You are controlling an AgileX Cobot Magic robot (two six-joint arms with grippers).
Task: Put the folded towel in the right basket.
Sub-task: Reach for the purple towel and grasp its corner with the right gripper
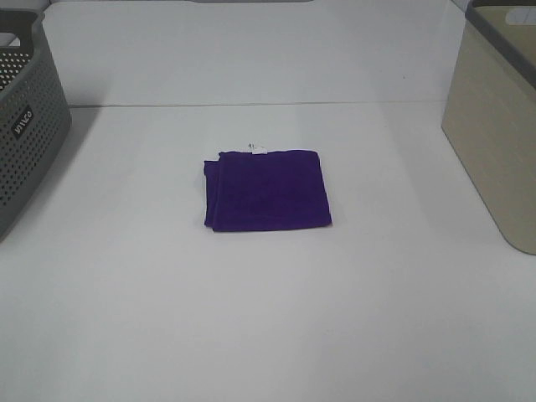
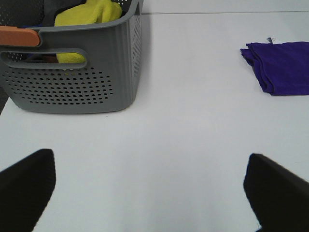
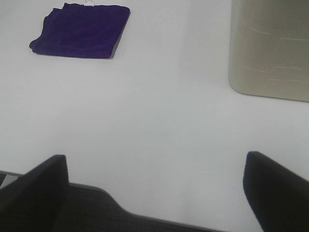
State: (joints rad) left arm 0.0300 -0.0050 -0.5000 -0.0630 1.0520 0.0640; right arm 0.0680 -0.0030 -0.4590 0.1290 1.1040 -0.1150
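A folded purple towel (image 1: pixel 266 189) with a small white tag lies flat in the middle of the white table. It also shows in the left wrist view (image 2: pixel 280 65) and the right wrist view (image 3: pixel 79 30). The beige right basket (image 1: pixel 496 126) stands at the right edge; its wall shows in the right wrist view (image 3: pixel 270 46). My left gripper (image 2: pixel 149 193) is open and empty, well back from the towel. My right gripper (image 3: pixel 154 191) is open and empty near the table's front edge. Neither arm shows in the exterior high view.
A grey perforated basket (image 1: pixel 25 126) stands at the left edge. In the left wrist view it (image 2: pixel 72 82) holds a yellow cloth (image 2: pixel 89 14). The table's front edge (image 3: pixel 96 188) shows in the right wrist view.
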